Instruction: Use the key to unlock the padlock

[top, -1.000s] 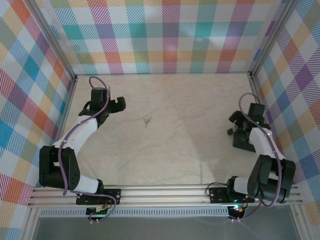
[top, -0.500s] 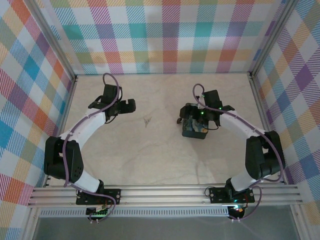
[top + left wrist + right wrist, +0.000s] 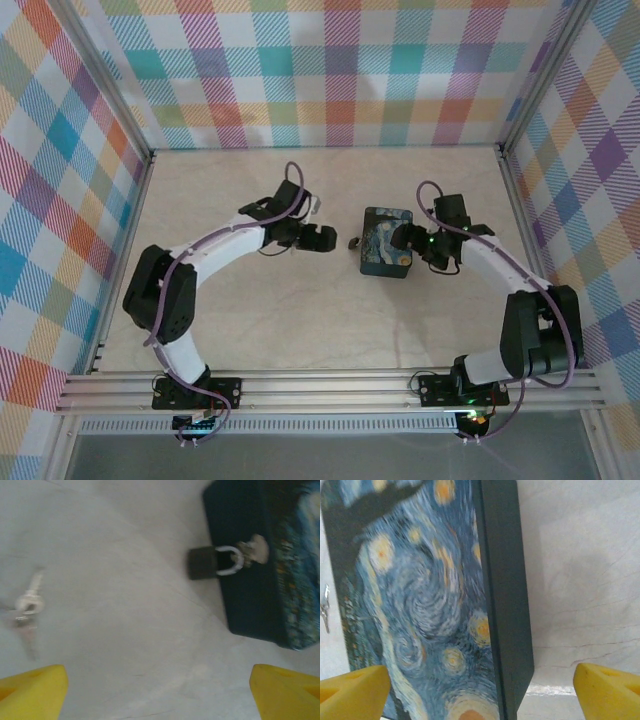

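The padlock (image 3: 202, 563) is a small dark-bodied lock with a silver shackle. It hangs from the hasp of a dark blue tin with swirly print (image 3: 280, 575), and shows as a speck at the tin's left side (image 3: 353, 241). Two silver keys on a ring (image 3: 27, 607) lie flat on the table, left of the lock. My left gripper (image 3: 159, 692) hovers open just short of the lock and keys, holding nothing. On the tin's other side my right gripper (image 3: 480, 692) is open at the tin's right edge (image 3: 502, 605), its yellow fingertips (image 3: 607, 692) wide apart.
The pale marble-look tabletop (image 3: 300, 320) is boxed in by plaid walls (image 3: 330, 70) on three sides. A metal rail (image 3: 330, 385) runs along the near edge by the arm bases.
The right arm carried the tin from the right side to the table's centre, set it down and opened. The left arm swung right, over where the keys lay, toward the padlock.
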Robot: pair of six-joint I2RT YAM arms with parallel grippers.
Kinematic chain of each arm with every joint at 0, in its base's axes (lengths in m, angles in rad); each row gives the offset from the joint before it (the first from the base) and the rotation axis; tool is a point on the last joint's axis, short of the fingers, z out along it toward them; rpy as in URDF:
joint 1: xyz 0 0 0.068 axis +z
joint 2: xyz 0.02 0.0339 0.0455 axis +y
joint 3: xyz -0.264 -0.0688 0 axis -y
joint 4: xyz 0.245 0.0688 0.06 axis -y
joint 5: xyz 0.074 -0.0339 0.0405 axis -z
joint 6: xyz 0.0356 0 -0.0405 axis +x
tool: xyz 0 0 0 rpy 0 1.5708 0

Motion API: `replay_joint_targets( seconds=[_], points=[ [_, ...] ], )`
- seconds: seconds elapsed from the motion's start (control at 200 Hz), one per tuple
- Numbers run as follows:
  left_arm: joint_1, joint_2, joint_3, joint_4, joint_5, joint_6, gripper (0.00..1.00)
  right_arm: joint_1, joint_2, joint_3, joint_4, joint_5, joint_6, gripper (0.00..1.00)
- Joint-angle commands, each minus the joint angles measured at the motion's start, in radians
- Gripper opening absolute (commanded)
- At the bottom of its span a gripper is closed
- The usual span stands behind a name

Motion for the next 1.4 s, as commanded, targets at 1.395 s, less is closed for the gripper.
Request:
replay_joint_targets(
  seconds=[1.395],
  points=[
    [0.08,0.151,0.143,0.214,-0.057,-0.048,0.93,0.071,0.003,-0.051,0.287,-0.18,0.255,0.8]
  ],
)
